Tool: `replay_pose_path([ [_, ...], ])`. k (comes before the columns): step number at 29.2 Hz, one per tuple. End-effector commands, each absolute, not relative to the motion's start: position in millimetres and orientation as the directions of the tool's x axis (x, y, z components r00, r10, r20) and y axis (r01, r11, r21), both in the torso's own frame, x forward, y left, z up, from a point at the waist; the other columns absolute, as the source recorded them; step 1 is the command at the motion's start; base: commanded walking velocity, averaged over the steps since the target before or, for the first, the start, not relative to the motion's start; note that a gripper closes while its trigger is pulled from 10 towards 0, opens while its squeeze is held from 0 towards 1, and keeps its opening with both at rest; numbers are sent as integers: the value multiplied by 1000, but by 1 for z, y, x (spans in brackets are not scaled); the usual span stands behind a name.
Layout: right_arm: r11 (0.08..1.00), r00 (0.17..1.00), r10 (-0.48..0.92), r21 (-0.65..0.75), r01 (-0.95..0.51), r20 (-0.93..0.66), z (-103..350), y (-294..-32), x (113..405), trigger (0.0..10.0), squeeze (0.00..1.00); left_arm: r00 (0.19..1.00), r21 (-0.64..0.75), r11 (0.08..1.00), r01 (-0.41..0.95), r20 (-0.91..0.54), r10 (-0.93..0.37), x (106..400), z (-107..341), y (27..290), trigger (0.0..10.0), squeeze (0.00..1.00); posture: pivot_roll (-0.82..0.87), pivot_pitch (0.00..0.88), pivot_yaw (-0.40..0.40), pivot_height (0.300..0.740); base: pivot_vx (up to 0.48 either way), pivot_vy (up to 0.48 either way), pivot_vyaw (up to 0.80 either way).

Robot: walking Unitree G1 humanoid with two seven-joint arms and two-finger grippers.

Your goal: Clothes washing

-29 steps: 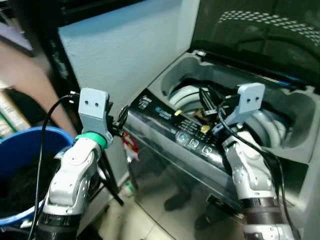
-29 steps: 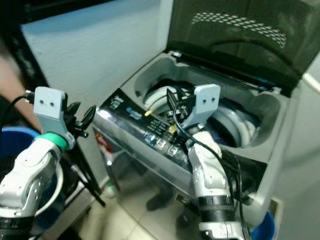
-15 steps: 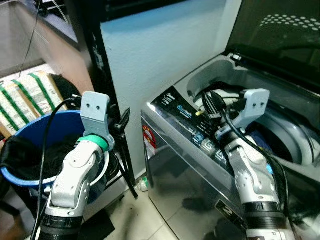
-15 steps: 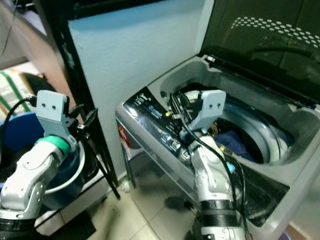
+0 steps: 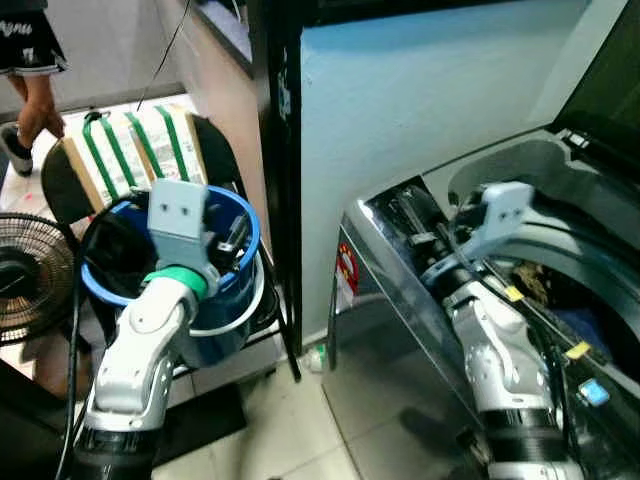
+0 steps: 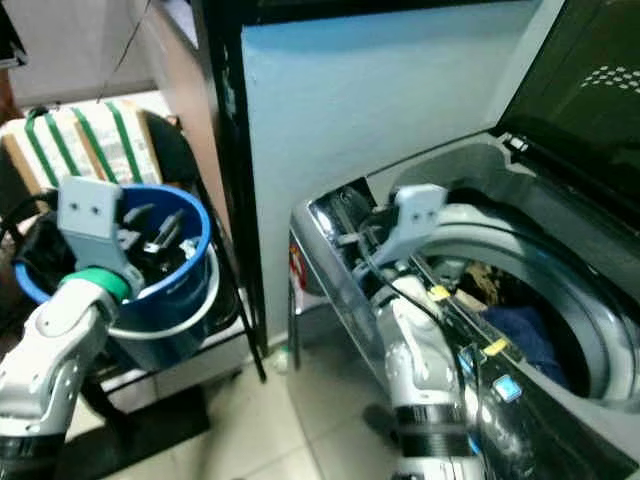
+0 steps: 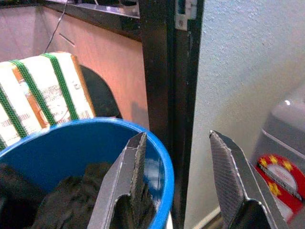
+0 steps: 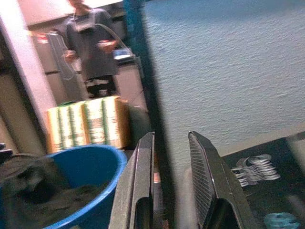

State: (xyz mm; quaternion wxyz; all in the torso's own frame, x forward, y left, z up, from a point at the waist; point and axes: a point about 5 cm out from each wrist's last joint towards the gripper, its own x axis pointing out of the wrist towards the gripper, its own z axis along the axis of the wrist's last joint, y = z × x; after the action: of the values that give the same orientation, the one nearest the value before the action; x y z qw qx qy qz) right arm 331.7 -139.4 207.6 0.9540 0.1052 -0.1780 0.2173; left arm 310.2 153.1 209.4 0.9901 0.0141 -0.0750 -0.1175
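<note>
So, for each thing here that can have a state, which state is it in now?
washing machine: lid up, drum open, clothes inside
blue bucket: holds dark clothes
left gripper: open, empty, above the bucket's rim
right gripper: open, empty, above the machine's front
fan: on the floor; running or not, cannot tell
</note>
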Motion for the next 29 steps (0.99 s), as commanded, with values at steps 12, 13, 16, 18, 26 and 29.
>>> replay_pose_path([
  [12, 823, 808, 437, 186, -537, 395, 206, -134, 326, 10000, 0, 975, 37, 992, 120, 186, -125, 305, 206, 177, 10000, 0, 123, 0, 49, 740, 0, 0, 800],
  [13, 823, 808, 437, 186, -537, 395, 206, -134, 326, 10000, 0, 975, 37, 992, 120, 186, -125, 305, 206, 177, 10000, 0, 123, 0, 49, 740, 0, 0, 800],
  [16, 826, 816, 415, 208, -523, 403, 206, -136, 325, 10000, 0, 975, -15, 998, 67, 212, -62, 303, 208, 191, 10000, 0, 126, 4, 51, 740, 0, 0, 779],
  [18, 828, 821, 407, 217, -517, 401, 206, -137, 325, 10000, 0, 975, -26, 998, 60, 216, -53, 302, 208, 194, 10000, 0, 124, 5, 48, 740, 0, 300, 0],
  [26, 828, 828, 402, 232, -511, 391, 205, -139, 326, 10000, 0, 970, -39, 997, 69, 234, -58, 300, 210, 192, 10000, 0, 124, 5, 48, 740, 0, 457, 0],
  [29, 827, 830, 401, 236, -510, 388, 204, -140, 326, 10000, 0, 970, -44, 997, 70, 236, -58, 299, 209, 189, 10000, 0, 114, 8, 35, 740, 0, 480, 0],
])
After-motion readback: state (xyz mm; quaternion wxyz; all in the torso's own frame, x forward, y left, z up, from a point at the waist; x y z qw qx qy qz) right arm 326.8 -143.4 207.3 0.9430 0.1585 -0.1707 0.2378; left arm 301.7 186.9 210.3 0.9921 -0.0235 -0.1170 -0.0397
